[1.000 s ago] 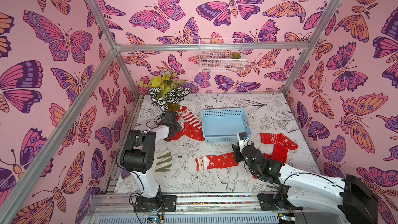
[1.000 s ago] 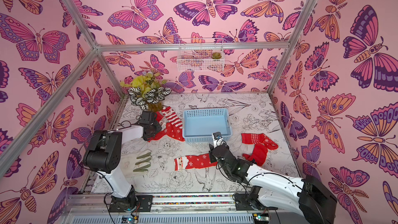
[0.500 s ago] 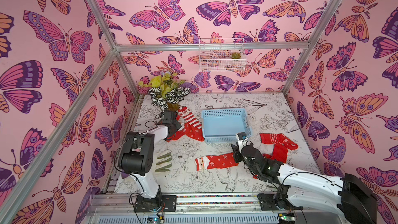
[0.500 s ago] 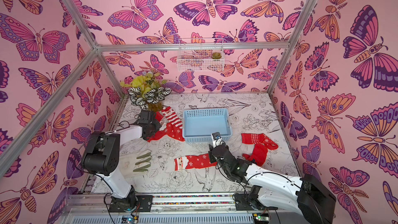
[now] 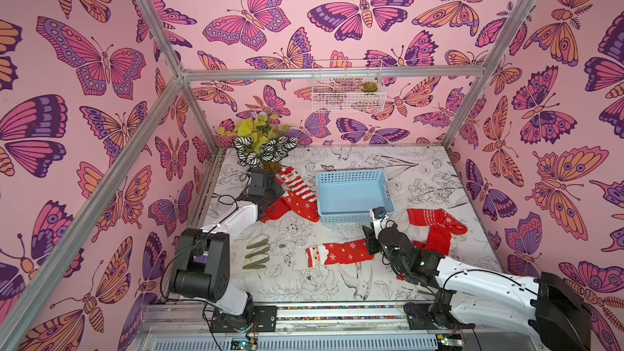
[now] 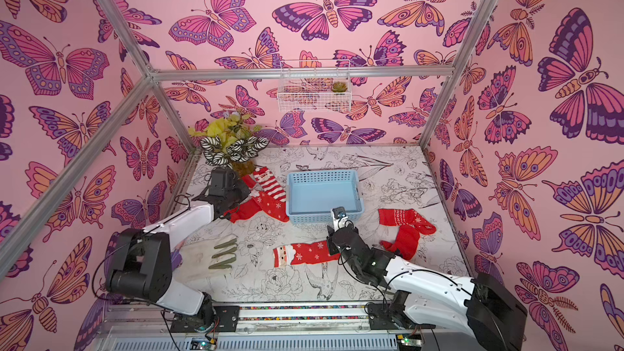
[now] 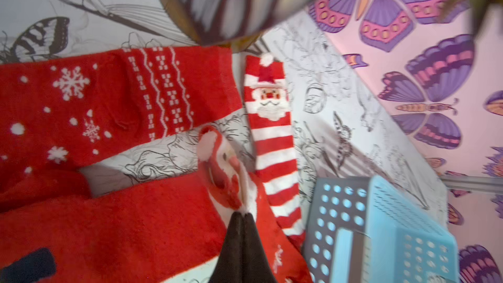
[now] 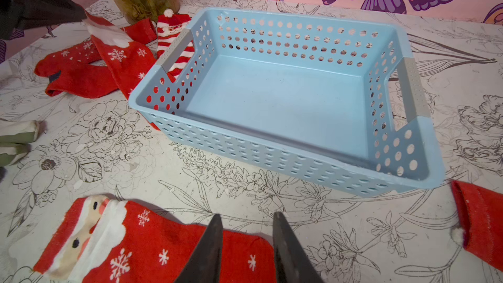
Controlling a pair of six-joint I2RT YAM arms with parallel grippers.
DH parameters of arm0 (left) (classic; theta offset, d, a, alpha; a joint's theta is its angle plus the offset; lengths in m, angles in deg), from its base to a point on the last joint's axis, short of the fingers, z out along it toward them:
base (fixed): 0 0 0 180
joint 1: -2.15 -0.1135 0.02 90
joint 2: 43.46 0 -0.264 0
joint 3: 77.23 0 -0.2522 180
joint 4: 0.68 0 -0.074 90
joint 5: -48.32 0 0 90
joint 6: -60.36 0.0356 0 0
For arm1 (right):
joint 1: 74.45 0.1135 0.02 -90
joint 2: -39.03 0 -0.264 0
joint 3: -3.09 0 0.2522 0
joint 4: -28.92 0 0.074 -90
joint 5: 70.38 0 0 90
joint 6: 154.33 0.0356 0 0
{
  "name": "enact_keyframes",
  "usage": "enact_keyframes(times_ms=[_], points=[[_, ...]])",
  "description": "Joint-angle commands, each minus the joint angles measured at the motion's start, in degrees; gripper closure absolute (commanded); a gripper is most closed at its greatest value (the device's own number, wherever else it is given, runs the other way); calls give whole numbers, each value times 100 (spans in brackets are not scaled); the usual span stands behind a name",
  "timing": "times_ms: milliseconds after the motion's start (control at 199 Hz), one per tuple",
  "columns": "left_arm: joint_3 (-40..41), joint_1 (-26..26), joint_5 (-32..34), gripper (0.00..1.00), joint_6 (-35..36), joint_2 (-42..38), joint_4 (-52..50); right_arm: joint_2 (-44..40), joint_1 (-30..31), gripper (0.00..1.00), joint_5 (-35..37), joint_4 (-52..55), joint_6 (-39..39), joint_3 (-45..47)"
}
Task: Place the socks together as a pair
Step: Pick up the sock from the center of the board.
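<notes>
Where the blue basket [image 5: 351,174] sits in the middle of the bench [image 5: 337,285], red socks lie in three groups around it. On the robot's left of the basket, near the potted plant [image 5: 261,145], four of them overlap. They are a striped Santa sock [image 5: 300,186] just beside the basket wall, a Santa-faced snowflake sock [image 5: 302,206] touching its lower end, a white-patterned snowflake sock [image 7: 109,99], and a plain red sock [image 7: 95,230] bearing a dark figure. The left fingers [image 7: 241,235] are pressed fully together. They pinch the white trim by the Santa face of that snowflake sock, whose cloth is drawn up into a ridge at their tips.

In front of the basket, a second Santa-faced snowflake sock [image 5: 339,253] lies flat and alone, its face end toward the cream glove [image 5: 251,253] with olive fingertips. The right fingers [image 8: 212,243] hover at its other end, partly apart with nothing between them. One finger overlaps the sock's edge in the right wrist view, and it cannot be told whether it touches the cloth.

On the robot's right, a white-banded sock [image 5: 434,218] lies near the basket's corner. Another red sock [image 5: 439,241] touches it and is partly hidden by the right arm.
</notes>
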Motion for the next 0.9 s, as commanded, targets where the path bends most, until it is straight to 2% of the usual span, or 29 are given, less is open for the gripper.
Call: enact_keyframes(times_ms=[0,191,427,703,898], points=[[264,148,4,100,12,-555,9,-125,-28,66,53,-22,-79,-113],[473,340,-47,100,246,-1670,-4,-238,-30,66,-29,-80,-67,-61],[427,1043,443,100,1041,-2743,-279,-424,-29,66,120,-70,-123,6],[429,1835,566,100,1383,-3614,-792,-708,-28,66,473,64,-8,77],[413,2667,722,100,1484,-3748,-892,-1142,-30,66,624,76,45,265]])
